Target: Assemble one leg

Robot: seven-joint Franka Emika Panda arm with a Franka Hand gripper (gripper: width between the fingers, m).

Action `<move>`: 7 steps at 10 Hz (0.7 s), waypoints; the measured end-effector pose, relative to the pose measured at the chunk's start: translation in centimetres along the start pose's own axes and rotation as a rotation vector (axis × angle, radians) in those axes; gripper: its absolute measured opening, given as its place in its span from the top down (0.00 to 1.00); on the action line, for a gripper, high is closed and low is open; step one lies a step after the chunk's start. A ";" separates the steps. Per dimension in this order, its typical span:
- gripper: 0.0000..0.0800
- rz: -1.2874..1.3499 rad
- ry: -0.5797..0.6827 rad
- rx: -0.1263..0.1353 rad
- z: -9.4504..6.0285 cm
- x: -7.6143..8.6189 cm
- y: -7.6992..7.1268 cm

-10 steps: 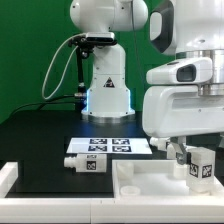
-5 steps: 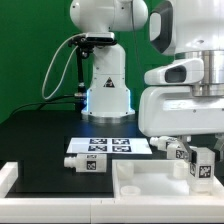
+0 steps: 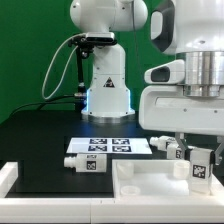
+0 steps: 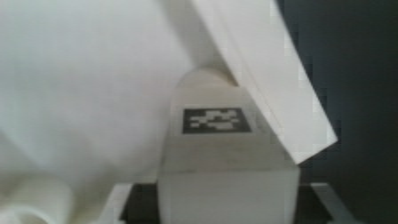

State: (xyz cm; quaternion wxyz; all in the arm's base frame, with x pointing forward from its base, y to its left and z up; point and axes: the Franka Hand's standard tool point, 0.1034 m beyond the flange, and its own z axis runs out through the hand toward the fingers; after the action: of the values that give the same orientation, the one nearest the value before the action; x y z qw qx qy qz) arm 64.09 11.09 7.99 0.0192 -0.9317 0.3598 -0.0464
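Note:
My gripper (image 3: 201, 160) is at the exterior view's right, shut on a white leg (image 3: 203, 168) that stands upright over the white tabletop piece (image 3: 150, 188). In the wrist view the leg (image 4: 222, 160), with its black-and-white tag, fills the space between my fingers (image 4: 128, 203), and their dark pads rest against its sides. The tabletop's slanted edge (image 4: 267, 70) runs beside the leg. A second white leg (image 3: 85, 162) lies on the black table to the left. Another small white part (image 3: 172, 147) sits behind the held leg.
The marker board (image 3: 110, 146) lies flat in the middle of the black table. The robot base (image 3: 107, 85) stands behind it before a green backdrop. A white rim (image 3: 8, 178) shows at the front left corner.
My wrist has turned about its axis, and my gripper has closed on the leg. The leg stays at nearly the same spot over the tabletop piece.

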 end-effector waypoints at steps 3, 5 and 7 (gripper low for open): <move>0.64 0.304 -0.046 0.006 0.1 0.1 0.2; 0.64 0.442 -0.050 0.005 0.1 0.2 0.3; 0.64 0.627 -0.082 0.015 0.2 0.6 0.7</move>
State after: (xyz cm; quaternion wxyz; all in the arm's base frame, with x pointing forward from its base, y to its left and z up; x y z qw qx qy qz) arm 64.06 10.21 7.84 0.0539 -0.7761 0.6283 -0.0033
